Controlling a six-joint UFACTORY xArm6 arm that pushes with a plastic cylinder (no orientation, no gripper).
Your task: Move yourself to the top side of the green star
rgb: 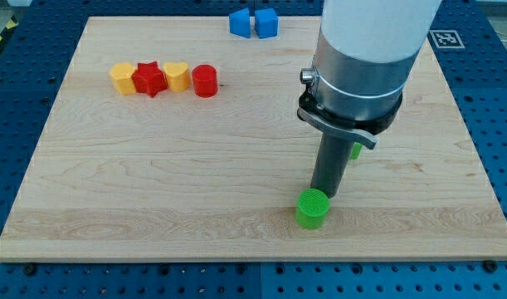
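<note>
**Tip parked by the green cylinder; star mostly hidden behind the arm**

Wooden board (pixel 153 166) on a blue perforated bench, a fiducial tag at the view's top right corner. Light, even, no clutter beyond the blocks.

Blocks as they lie: near the view's top left, a tight row touching one another — yellow block (pixel 121 79), red star (pixel 149 79), yellow heart (pixel 177 75), red cylinder (pixel 205 81). At the top edge, two blue blocks (pixel 253 22) side by side, shapes unclear. All well apart from the work.

My tip (pixel 323 194) sits just behind the green cylinder (pixel 312 208), touching it or nearly so; I cannot tell which. No fingers on this rig, only the rod, so nothing to open or clamp.

The green star (pixel 354 151): only a green sliver shows at the rod's right, under the arm's collar. Shape not confirmable; I judge it the star because no other green piece is left.

Judgement: the tip stands below and left of that sliver, so the goal is not yet met. Getting to its top side likely means skirting round it, not through. Risk: nudging the star or dragging the cylinder along.
</note>
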